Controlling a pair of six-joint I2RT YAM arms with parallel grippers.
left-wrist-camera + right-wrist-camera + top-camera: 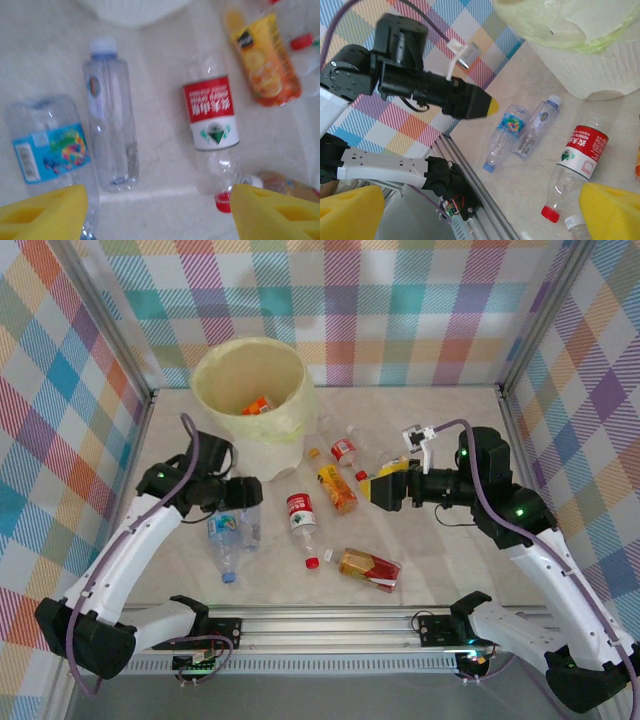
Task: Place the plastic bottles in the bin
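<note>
The pale-yellow bin (222, 370) stands at the back left with an orange bottle (258, 405) inside. Several plastic bottles lie on the table in front of it: two clear ones (222, 535) (249, 524), a red-labelled one (301, 517), an orange juice one (337, 488) and an amber one (370, 568). My left gripper (255, 495) hovers above the clear pair, open, nothing between its yellow fingertips (45, 212); below it lie the clear bottles (112, 135) and the red-labelled bottle (212, 120). My right gripper (378, 485) hangs open beside the juice bottle, empty (480, 212).
A small red-capped bottle (344, 450) lies right of the bin. An aluminium rail (330, 625) runs along the near edge. Plaid walls (60, 420) close in the left, back and right sides.
</note>
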